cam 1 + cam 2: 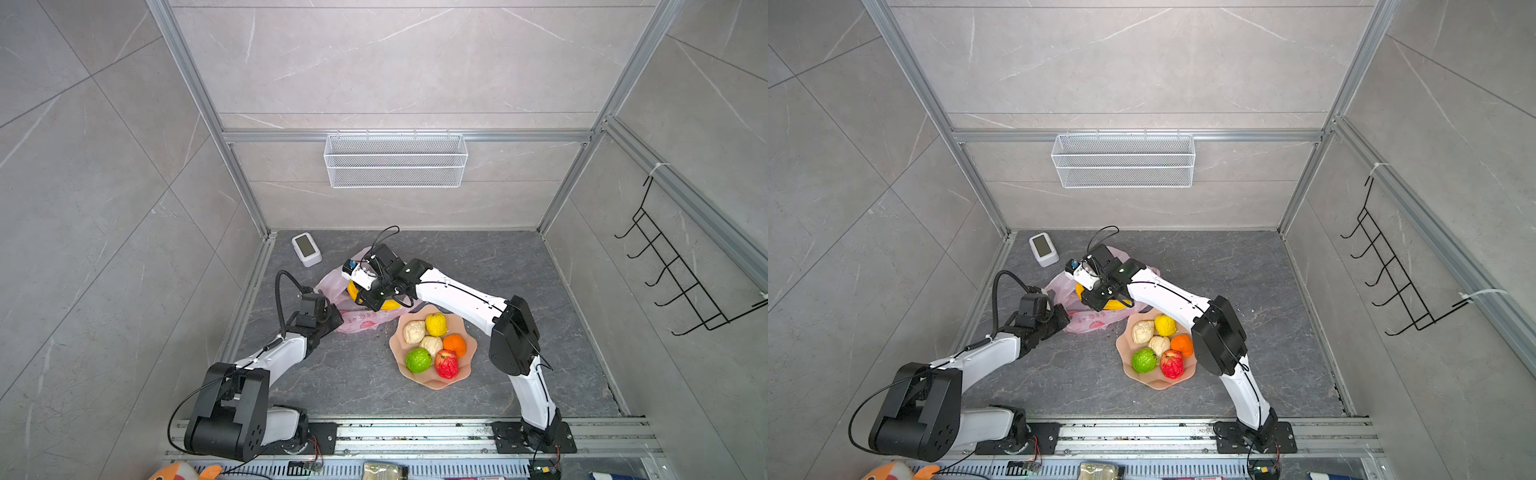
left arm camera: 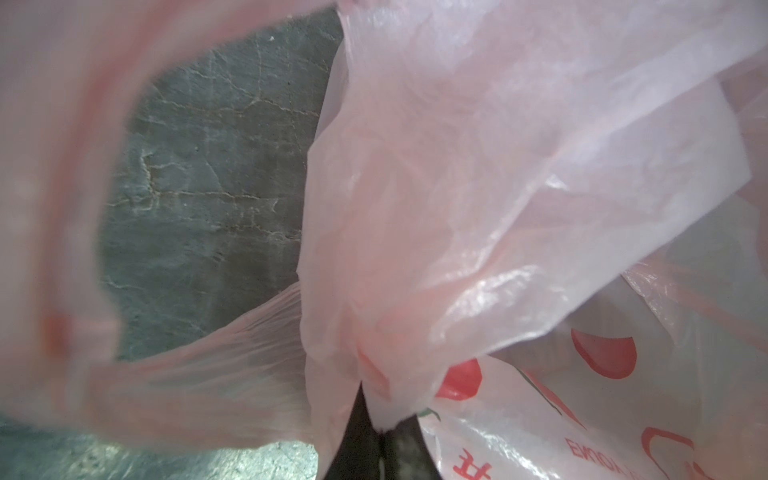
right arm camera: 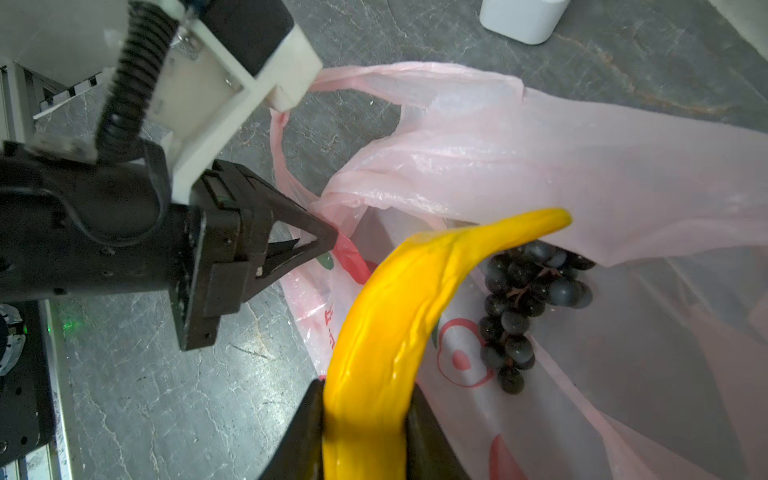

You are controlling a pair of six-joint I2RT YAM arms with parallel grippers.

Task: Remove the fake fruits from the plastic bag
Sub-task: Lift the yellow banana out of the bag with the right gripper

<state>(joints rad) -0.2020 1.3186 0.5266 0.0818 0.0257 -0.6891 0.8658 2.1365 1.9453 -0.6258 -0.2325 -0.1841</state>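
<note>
in both top views your right gripper (image 1: 376, 297) sits over the bag (image 1: 330, 286). left wrist: your left gripper (image 2: 380, 424) pinches a bag fold, jaws closed. right wrist: the banana (image 3: 395, 311) lies clamped between the part-open right jaws; grapes (image 3: 519, 316) lie inside the bag.

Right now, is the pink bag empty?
Not empty: a grape bunch lies inside the pink bag; the right pincer grips the banana.

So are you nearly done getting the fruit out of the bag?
Nearly. Done: six fruits sit on the plate. In hand: the right gripper has its jaws shut on the banana at the mouth of the plastic bag, whose edge the left gripper pinches. Left: the grape bunch lies inside the bag; nothing else shows in there.
</note>
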